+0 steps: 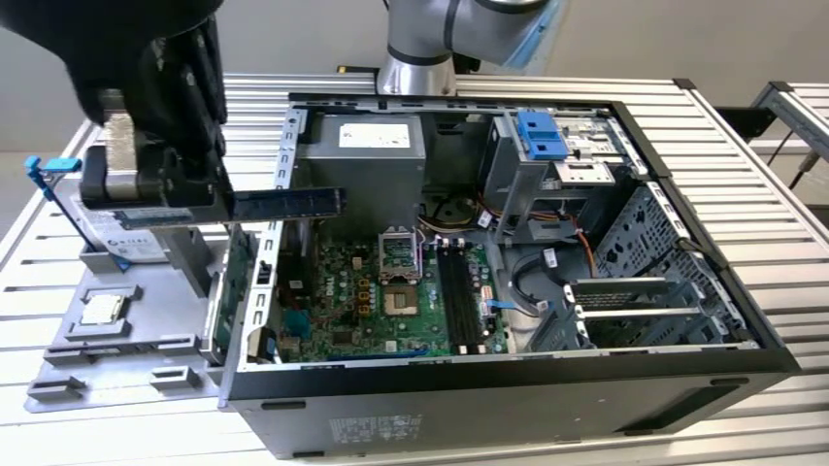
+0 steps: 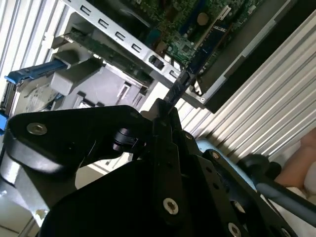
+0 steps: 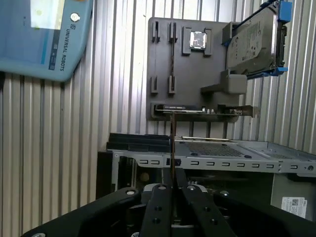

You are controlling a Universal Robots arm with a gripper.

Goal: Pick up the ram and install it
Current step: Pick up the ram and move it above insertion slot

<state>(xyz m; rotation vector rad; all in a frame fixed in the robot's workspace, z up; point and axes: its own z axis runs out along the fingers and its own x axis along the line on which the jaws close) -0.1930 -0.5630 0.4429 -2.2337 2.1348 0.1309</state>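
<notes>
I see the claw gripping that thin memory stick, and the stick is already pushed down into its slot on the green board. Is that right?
Not quite. The gripper does grip the ram, but the stick is not in a slot. The exterior view shows it held up in the air near the edge of the open computer case on that view's left, apart from the green board below.

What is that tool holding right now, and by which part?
The tool is shut on the ram, pinching it around its middle; the stick juts out free on both sides.

Ram (image 2: 185, 76) edge-on in gripper (image 2: 165, 112)
</notes>
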